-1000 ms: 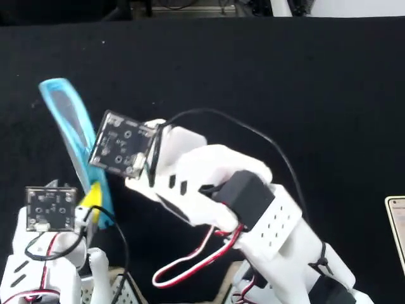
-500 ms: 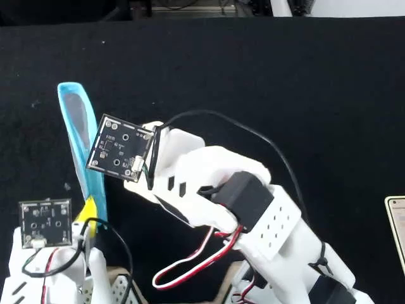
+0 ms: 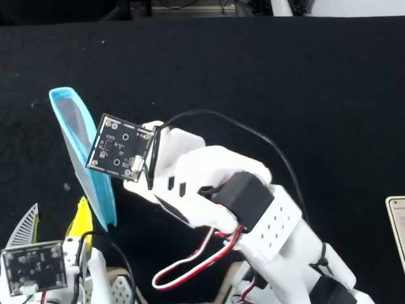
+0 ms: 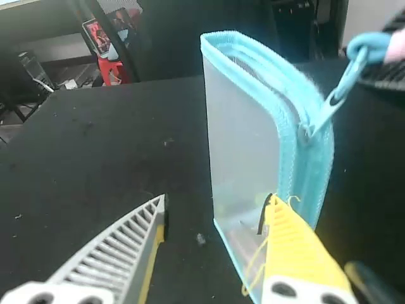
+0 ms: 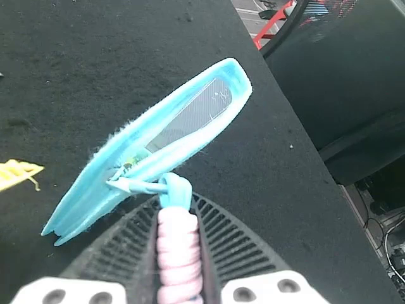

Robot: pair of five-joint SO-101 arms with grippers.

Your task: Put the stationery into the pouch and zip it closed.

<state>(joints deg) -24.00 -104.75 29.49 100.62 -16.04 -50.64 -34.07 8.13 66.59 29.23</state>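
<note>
Blue pouch (image 3: 82, 158) hangs in the air over black table (image 3: 285, 82). Zip pull (image 5: 168, 185) at pouch's near end, pinched tight in right gripper (image 5: 174, 190). Left gripper (image 4: 215, 202) near same end, jaws wide apart, holding nothing.

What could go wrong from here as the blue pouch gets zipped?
1. The right gripper pinches only the zipper pull, while the left gripper is open and not gripping the pouch. A tug may drag the whole pouch along instead of sliding the zip.
2. The pouch hangs by its zip pull over the black table, so it may well swing away.
</note>
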